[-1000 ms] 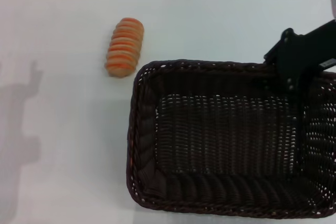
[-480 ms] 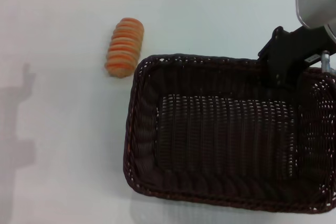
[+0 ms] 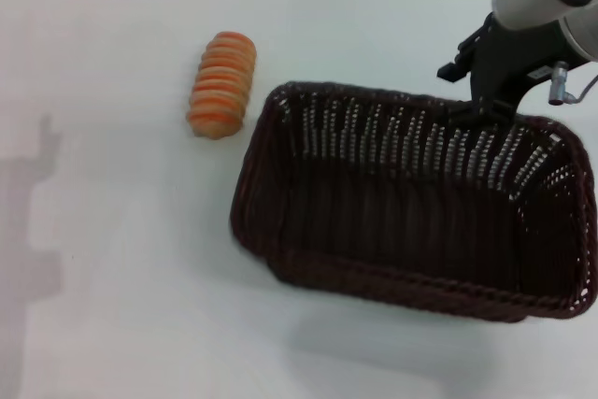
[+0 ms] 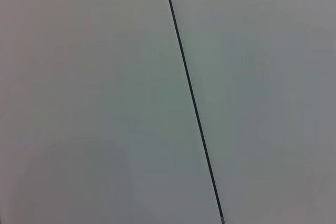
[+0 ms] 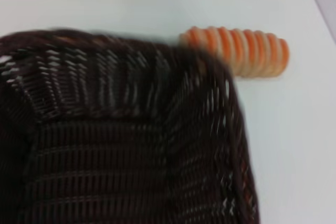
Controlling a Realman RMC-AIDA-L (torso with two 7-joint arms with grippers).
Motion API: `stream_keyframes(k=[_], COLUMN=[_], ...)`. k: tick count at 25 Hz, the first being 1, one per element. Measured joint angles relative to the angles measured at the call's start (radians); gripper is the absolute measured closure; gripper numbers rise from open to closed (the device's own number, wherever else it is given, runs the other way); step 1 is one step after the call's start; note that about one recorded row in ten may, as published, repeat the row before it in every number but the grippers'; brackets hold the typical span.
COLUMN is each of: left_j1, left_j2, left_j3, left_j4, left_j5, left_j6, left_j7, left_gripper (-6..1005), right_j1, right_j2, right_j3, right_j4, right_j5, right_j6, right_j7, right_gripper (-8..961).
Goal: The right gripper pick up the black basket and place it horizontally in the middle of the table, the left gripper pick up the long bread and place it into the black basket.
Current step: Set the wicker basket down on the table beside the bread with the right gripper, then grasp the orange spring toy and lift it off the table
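Basket being released, bread untouched.
My right gripper is letting go of the black basket's far rim; long bread waits beyond on bench.

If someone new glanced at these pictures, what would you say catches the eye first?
The big black basket dominates the right half of the table, with the right gripper opening at its far rim. Next comes the long bread, bright orange against the white, lying just off the basket's far left corner. The left gripper is out of sight.
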State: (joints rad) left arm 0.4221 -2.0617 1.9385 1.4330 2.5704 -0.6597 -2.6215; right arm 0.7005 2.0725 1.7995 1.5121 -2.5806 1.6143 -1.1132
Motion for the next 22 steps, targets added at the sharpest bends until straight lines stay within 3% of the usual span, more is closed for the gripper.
stream_keyframes(k=[5, 11, 16, 22], left_j1=[0.003, 0.003, -0.015, -0.053], left_j2=[0.0, 0.002, 0.003, 0.003], left_j3=[0.001, 0.0, -0.022, -0.064], left_j4=[-0.003, 0.02, 0.077, 0.123], left_j5=[0.0, -0.003, -0.001, 0.002], left_j6=[0.0, 0.021, 0.142, 0.244], left_j7=[0.0, 0.0, 0.0, 0.0], left_gripper=[144, 144, 144, 144], right_j1=[-0.031, -0.142, -0.343, -0.574], right_j2=[0.002, 0.004, 0.006, 0.009], right_j3=[-0.052, -0.052, -0.055, -0.013], right_j4=[0.055, 0.277, 0.509, 0.522], right_j5=[-0.029, -0.046, -0.01, 0.132], right_j6=[-0.112, -0.28, -0.488, -0.703], right_j7=[0.034, 0.121, 0.234, 0.325], right_gripper=[479, 386, 374, 373])
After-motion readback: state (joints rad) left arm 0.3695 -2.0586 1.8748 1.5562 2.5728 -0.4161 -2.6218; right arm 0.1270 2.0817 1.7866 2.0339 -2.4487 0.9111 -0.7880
